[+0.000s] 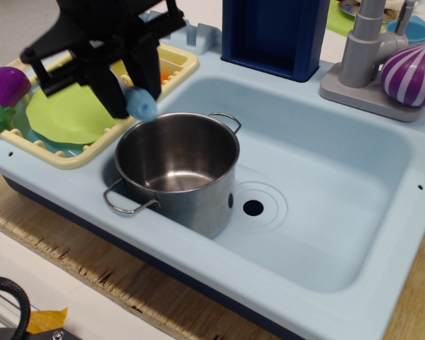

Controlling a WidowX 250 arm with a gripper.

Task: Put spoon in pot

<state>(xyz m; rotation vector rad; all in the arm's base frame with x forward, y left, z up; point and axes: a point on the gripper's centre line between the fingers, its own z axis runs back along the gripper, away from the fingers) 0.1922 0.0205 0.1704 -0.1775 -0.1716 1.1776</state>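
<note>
The end effector [131, 92] hides all of the spoon [141, 105] but its light blue handle end. The arm runs off the top edge. The green plate [64, 113] is partly covered by it. The faucet [368, 42] is cut off at the top edge.

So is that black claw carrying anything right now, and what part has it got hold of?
Yes, the gripper holds the spoon. Only its light blue handle end shows below the jaws, so the exact hold point is hidden.
</note>
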